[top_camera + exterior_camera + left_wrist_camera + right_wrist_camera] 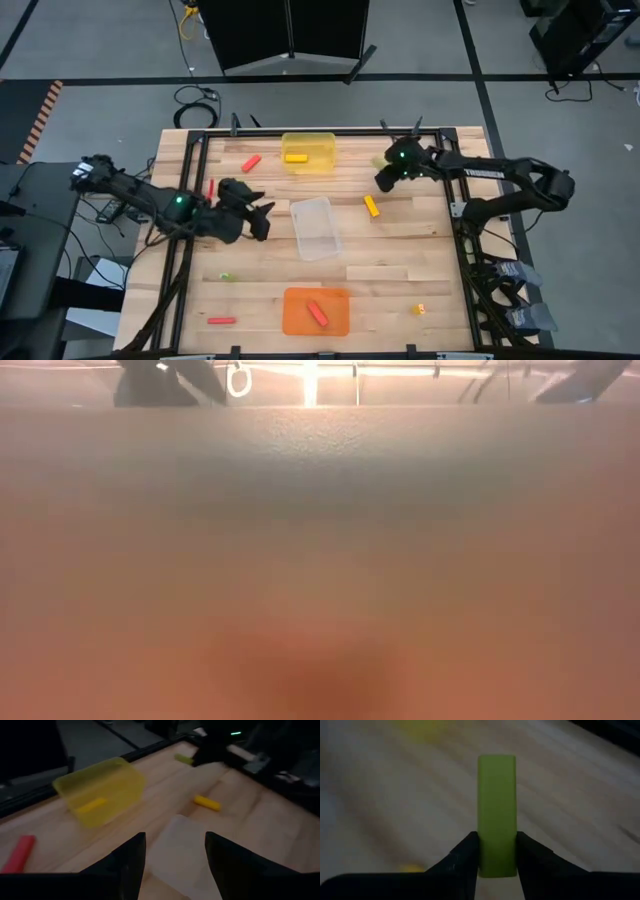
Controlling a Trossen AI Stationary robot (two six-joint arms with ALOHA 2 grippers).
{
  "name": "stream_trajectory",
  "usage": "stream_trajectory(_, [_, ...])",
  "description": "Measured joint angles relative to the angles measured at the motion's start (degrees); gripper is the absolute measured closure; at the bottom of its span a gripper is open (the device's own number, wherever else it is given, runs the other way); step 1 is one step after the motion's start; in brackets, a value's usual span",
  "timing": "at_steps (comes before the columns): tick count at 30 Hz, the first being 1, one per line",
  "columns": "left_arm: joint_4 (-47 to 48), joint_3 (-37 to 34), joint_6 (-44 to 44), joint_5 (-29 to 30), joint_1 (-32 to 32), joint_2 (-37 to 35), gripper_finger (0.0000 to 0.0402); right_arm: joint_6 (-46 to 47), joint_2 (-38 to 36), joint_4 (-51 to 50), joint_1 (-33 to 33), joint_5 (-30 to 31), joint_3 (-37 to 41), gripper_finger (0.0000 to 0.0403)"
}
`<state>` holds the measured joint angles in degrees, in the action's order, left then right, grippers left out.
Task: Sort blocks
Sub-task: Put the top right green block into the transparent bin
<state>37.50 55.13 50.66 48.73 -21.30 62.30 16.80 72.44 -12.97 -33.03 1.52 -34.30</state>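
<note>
My right gripper (496,840) is shut on a lime green block (496,805) near the table's far right part (383,176). My left gripper (175,850) is open and touches nothing; it hovers at the left edge of the clear tray (316,228). One yellow block (295,157) lies in the yellow tray (322,142). One red block (317,313) lies in the orange tray (296,322). Loose on the boards lie a yellow block (371,206), red blocks (251,162) (221,321), a small green one (225,276) and a small yellow one (420,309). My right gripper pinches the lime green block between its two fingers (466,855) at the block's near end (496,857). The block lies along the fingers and sticks out well past their tips. Its free end does not touch the table.
A thin red piece (211,187) lies near the left arm. The table's black frame (190,140) runs round the boards. Bare wood shows between the clear and orange trays (380,270). A blurred orange surface (320,580) fills nearly all of the low view.
</note>
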Motion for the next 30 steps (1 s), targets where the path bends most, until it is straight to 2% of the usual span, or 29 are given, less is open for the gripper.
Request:
stream_trajectory(6, [3.6, 0.0, -3.0, -4.3, 10.1, 0.0, 0.019, 2.6, -0.9, 12.0, 15.0, -1.6, -0.1, 0.0288])
stream_trajectory(10, [7.4, 0.0, -5.5, -9.0, 18.2, 0.0, 0.019, 5.4, 1.5, 23.3, 24.7, -1.4, -0.1, 0.0288])
stream_trajectory(14, [9.9, 0.0, -8.9, -13.9, 26.2, 0.0, 0.019, 8.8, 5.7, 33.7, 31.5, 1.4, -0.2, 0.0288])
stream_trajectory(17, [10.1, 0.0, -12.1, -17.4, 31.9, 0.6, 0.019, 11.1, 10.0, 38.6, 34.7, 3.2, -0.2, 0.0287])
stream_trajectory(24, [11.0, -0.2, -19.1, -21.9, 43.2, 2.8, 0.019, 12.6, 20.3, 39.1, 37.9, 4.7, -6.6, 0.0269])
stream_trajectory(30, [8.7, -0.1, -23.9, -27.5, 49.5, 7.6, 0.019, 12.6, 23.0, 38.8, 37.9, 4.6, -9.1, 0.0244])
